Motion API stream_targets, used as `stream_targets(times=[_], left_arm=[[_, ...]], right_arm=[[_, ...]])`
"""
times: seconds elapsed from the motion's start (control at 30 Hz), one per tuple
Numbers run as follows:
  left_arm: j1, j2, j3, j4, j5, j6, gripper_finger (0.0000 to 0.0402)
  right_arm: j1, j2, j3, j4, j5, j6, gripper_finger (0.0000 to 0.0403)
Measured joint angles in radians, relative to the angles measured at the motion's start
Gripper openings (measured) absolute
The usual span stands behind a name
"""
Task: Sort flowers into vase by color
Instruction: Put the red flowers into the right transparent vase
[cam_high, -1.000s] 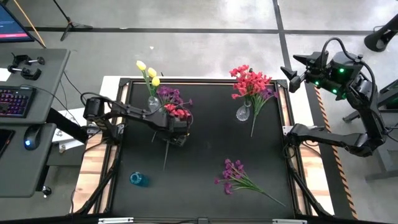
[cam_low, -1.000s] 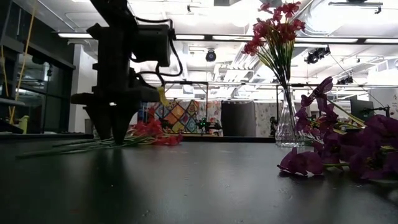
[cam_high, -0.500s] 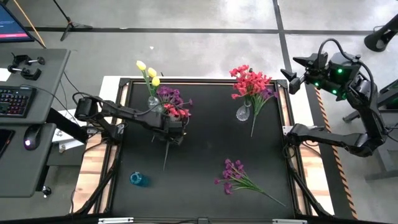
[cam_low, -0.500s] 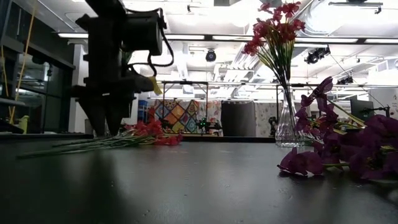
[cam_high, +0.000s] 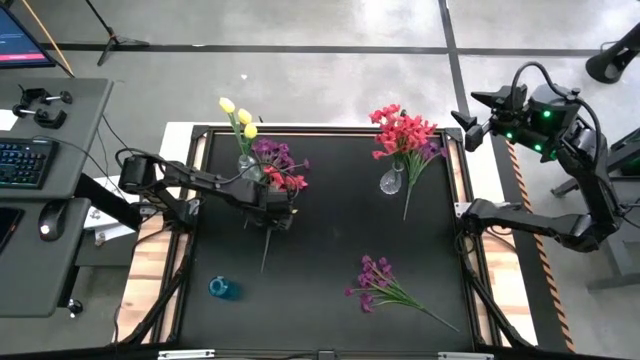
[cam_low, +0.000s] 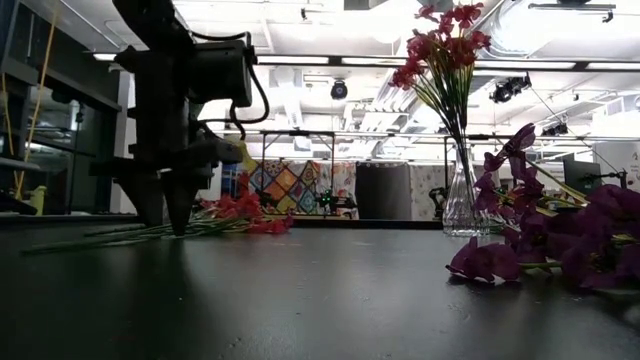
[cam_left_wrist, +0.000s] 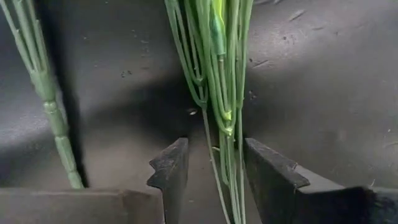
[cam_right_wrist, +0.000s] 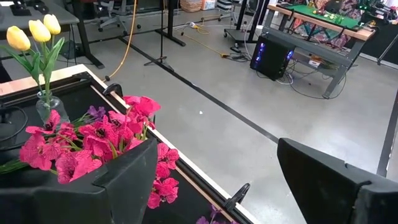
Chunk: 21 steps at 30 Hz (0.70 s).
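A bunch of red-pink flowers (cam_high: 285, 181) lies flat on the black table, its long green stems (cam_left_wrist: 227, 93) running toward the near edge. My left gripper (cam_high: 272, 218) is down over those stems, open, with one finger on each side of them (cam_left_wrist: 213, 144). In the low view its tips (cam_low: 165, 228) reach the tabletop. A glass vase of red-pink flowers (cam_high: 390, 182) stands far right of centre. A vase of yellow tulips (cam_high: 245, 165) stands by the lying bunch. My right gripper (cam_high: 470, 115) hangs open, raised beyond the table's far right corner. My left gripper comes from above, pointing down, its fingers (cam_left_wrist: 174, 168) standing across the red-pink bunch's stems (cam_left_wrist: 231, 143) partway along them. The stems lie flat on the table in the gap, close to one finger. I cannot tell whether a pad touches them.
A purple bunch (cam_high: 378, 283) lies loose near the table's near right part, large in the low view (cam_low: 560, 250). More purple blooms (cam_high: 275, 152) sit by the tulip vase. A small blue object (cam_high: 222, 288) rests near the left near corner. Another green stem (cam_left_wrist: 43, 87) lies beside the gripper.
My left gripper has shifted a little toward the table's left edge along the tabletop and now stands over the stems of the lying red-pink bunch. The bunch has stayed where it was.
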<state>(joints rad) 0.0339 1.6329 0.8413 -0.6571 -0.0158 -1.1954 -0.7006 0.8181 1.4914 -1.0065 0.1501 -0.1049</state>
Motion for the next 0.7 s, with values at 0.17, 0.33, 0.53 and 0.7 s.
stream_targets(times=[0.17, 0.33, 0.53, 0.7], left_arm=[[-0.001, 0.001, 0.000, 0.001, 0.003, 0.018, 0.0143], [-0.010, 0.002, -0.001, -0.003, -0.020, 0.059, 0.0127], [-0.036, 0.003, -0.003, -0.007, -0.042, 0.074, 0.0035], [-0.066, -0.014, -0.002, 0.005, -0.033, 0.090, 0.0006]], right_arm=[[0.000, 0.000, 0.000, 0.000, 0.000, 0.000, 0.0321], [0.000, 0.000, 0.000, 0.001, 0.000, 0.000, 0.0321], [0.000, 0.000, 0.000, 0.001, 0.000, 0.000, 0.0321], [0.000, 0.000, 0.000, 0.001, 0.001, 0.000, 0.0321]])
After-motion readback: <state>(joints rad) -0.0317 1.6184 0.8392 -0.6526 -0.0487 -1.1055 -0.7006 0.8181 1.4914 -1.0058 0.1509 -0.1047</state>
